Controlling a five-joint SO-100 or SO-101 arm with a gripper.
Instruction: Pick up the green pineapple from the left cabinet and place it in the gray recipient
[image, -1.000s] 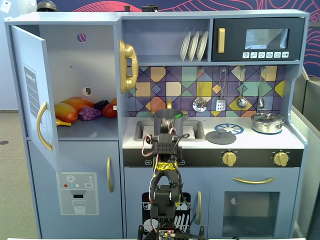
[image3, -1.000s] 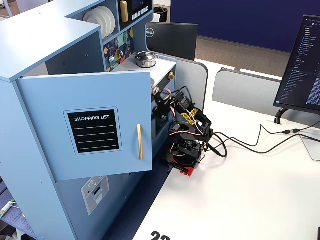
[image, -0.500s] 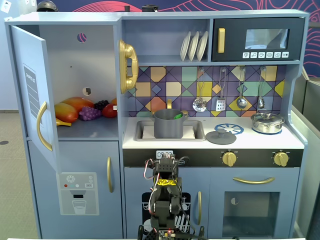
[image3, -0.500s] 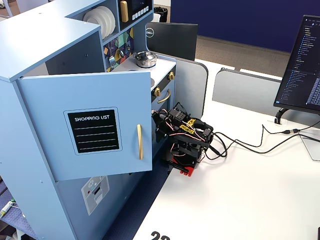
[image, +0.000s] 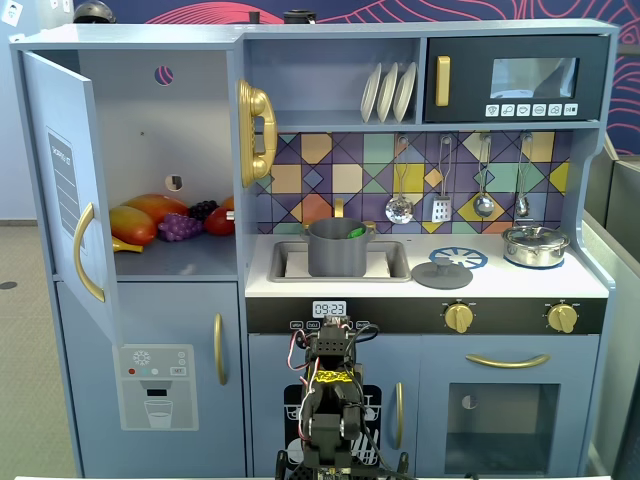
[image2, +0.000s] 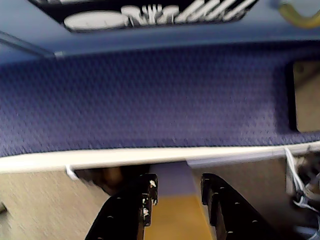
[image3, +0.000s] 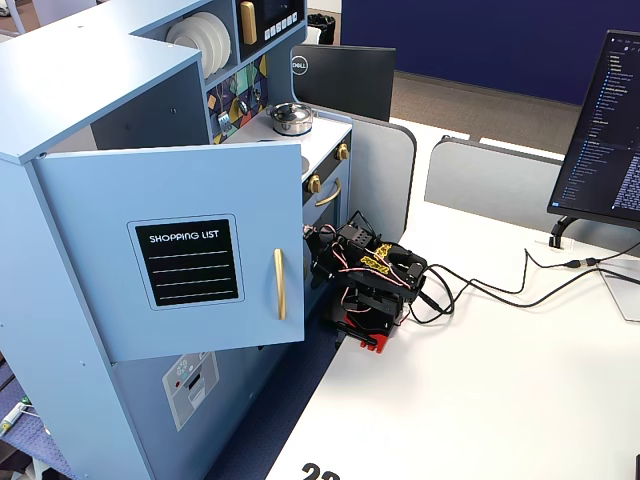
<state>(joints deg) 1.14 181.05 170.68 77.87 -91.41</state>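
Tool (image2: 175, 192) seen from the wrist view: two black fingers (image2: 131, 210) enter from the bottom edge, set narrowly apart with a clear gap between them, nothing held. Beyond the tips lie a white table (image2: 100, 159) edge, then dark blue carpet (image2: 150, 95), then the foot of the toy kitchen.

In a fixed view the arm (image: 333, 400) is folded low, directly below the gray recipient (image: 339, 249) and in front of the kitchen's lower doors. In another fixed view the arm (image3: 372, 285) sits at the table (image3: 480, 380) edge, just beside the kitchen front; the tool itself is not distinguishable there.

The gray recipient stands in the sink basin (image: 395, 262). The green pineapple (image: 356, 232) shows as a small bright green piece just above the recipient's rim on its right side, inside the pot, well above the arm and apart from the tool.

Left of the recipient, the left cabinet (image: 190, 130) has its door (image: 70, 190) swung open. On its shelf lie a mango (image: 150, 210), a purple grape bunch (image: 180, 227) and a red fruit (image: 220, 221). Right of the recipient: a gray lid (image: 442, 274) on the counter, then a shiny lidded pot (image: 535, 245).
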